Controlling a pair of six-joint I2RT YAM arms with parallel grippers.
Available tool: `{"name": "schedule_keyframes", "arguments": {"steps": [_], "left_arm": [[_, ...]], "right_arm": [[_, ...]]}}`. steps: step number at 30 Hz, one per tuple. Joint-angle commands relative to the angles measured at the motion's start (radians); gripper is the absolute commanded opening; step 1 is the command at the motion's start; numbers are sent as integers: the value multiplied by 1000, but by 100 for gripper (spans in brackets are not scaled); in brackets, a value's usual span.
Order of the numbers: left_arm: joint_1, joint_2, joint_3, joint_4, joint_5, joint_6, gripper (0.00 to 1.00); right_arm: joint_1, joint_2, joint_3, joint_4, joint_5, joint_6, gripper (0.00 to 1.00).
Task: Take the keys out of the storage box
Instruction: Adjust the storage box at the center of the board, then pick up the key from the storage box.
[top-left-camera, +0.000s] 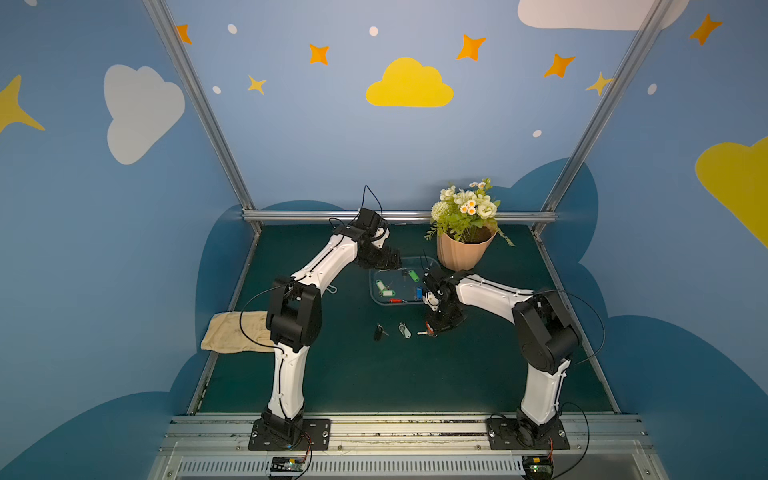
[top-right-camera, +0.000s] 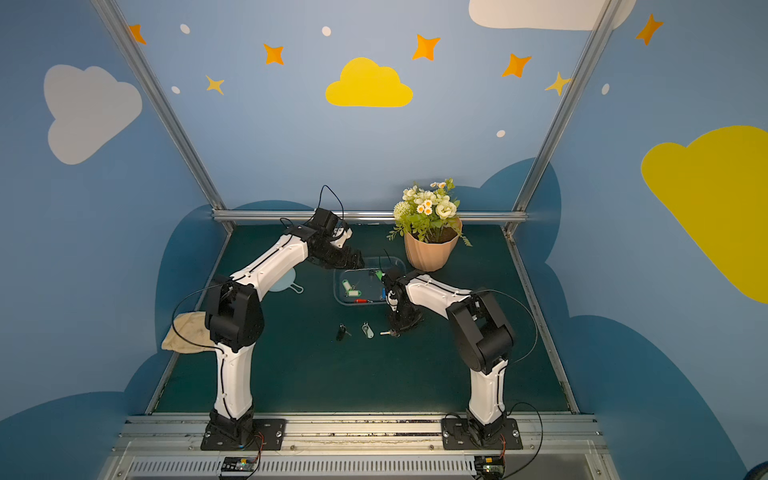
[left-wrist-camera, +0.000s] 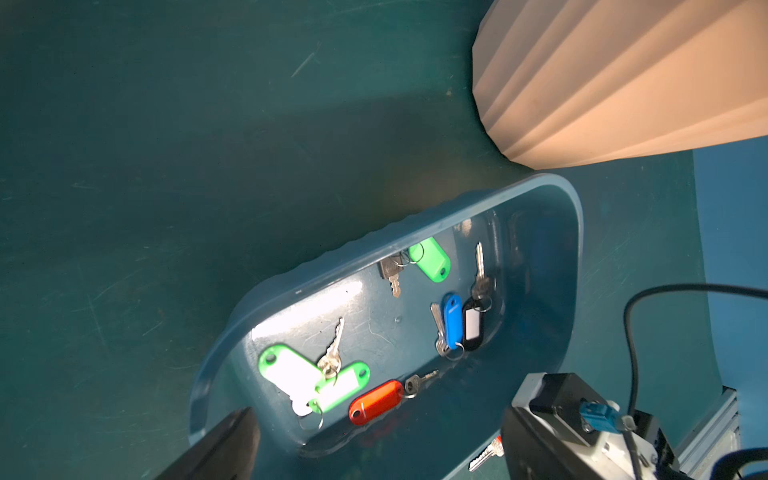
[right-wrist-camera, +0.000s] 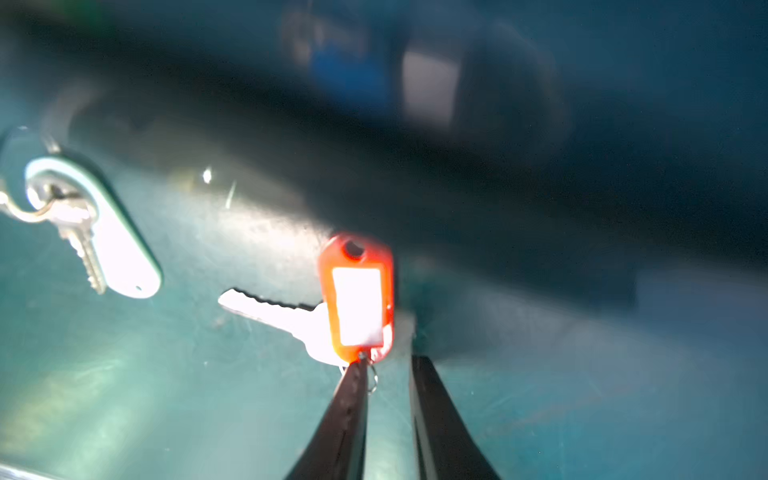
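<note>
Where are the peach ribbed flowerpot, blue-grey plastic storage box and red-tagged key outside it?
Flowerpot (top-left-camera: 463, 255): a top view, ribbed wall.
Storage box (left-wrist-camera: 353, 259): left wrist view, rim.
Red-tagged key (right-wrist-camera: 357, 303): right wrist view, tag.

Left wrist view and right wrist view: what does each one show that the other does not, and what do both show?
Only the left wrist view shows the flowerpot and the red-tagged key inside the storage box. Only the right wrist view shows the right gripper, jaws apart, and the grey-tagged key on the table. Both show the blue tag, blurred in the right wrist view.
</note>
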Motion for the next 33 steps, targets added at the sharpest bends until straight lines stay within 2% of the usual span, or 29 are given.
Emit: {"name": "schedule_keyframes", "arguments": {"steps": [1, 5, 13, 15, 20, 22, 33], "left_arm": [[-1, 9, 32, -37, -5, 16, 97], [-1, 16, 79, -56, -5, 17, 97], [-22, 21, 153, -103, -5, 52, 96], [-43, 33, 155, -117, -56, 70, 95], [-81, 123, 225, -162, -91, 71, 81], [-86, 158, 257, -160, -93, 70, 79], [-91, 387, 513, -184, -125, 107, 68]], "right_arm": [[5, -62, -2, -45, 10, -13, 30], [4, -85, 43, -73, 9, -31, 37], [-12, -186, 114, -116, 19, -45, 44], [-38, -233, 136, -116, 38, -27, 48], [-112, -308, 183, -82, 76, 18, 59], [-133, -316, 195, -71, 72, 20, 61], [-158, -278, 209, -56, 13, 30, 62]]}}
